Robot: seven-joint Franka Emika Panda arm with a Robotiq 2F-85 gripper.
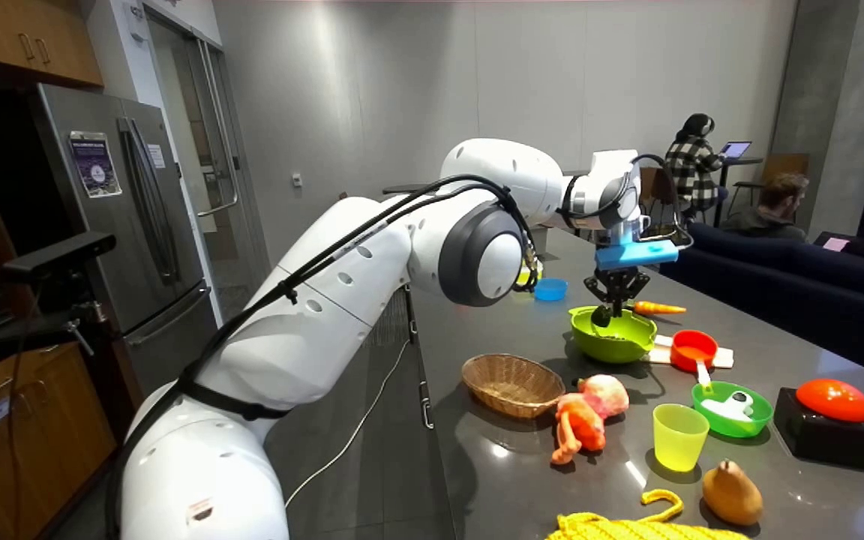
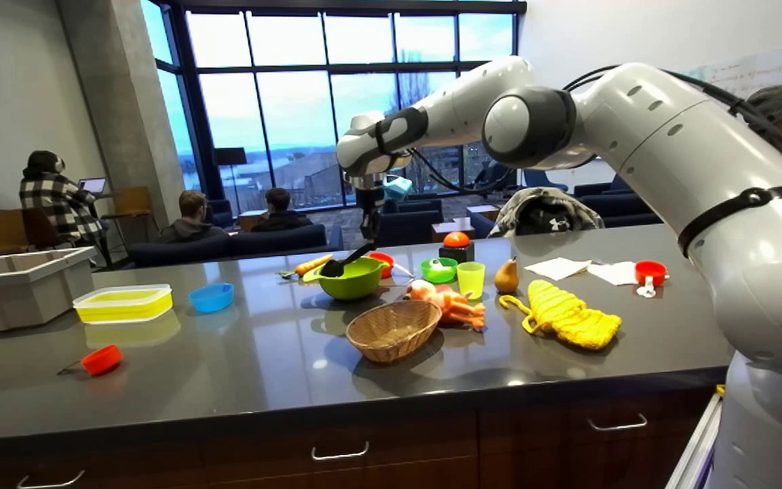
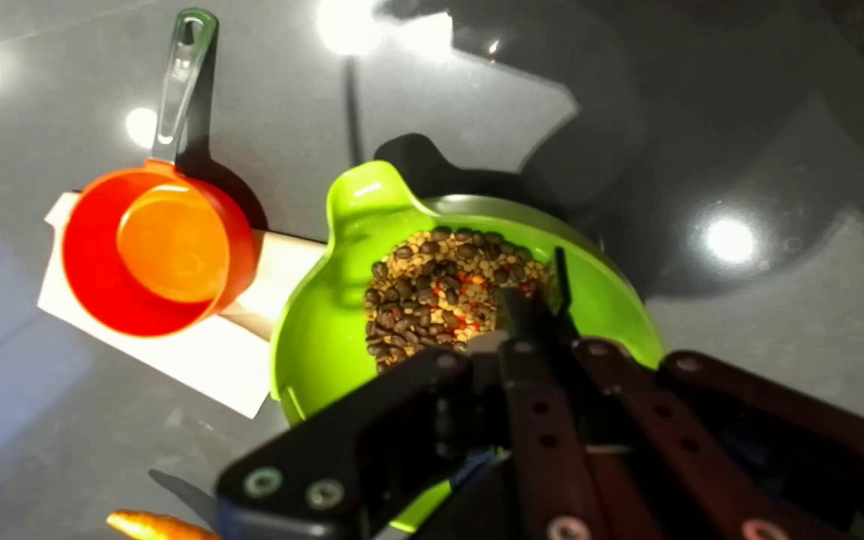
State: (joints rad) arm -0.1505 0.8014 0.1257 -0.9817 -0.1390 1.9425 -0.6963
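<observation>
My gripper is over the lime-green bowl on the dark counter. In an exterior view the gripper appears shut on the handle of a black spoon, whose head is at the bowl's rim. In the wrist view the fingertips are close together, and the held handle is mostly hidden. The bowl contains dark beans, tan grains and red bits. A red measuring cup stands beside it on a white napkin. A carrot lies near the bowl.
A wicker basket, pink-orange plush toy, yellow cup, pear, green dish and red button stand near the bowl. A blue bowl, yellow container and grey bin stand farther along the counter.
</observation>
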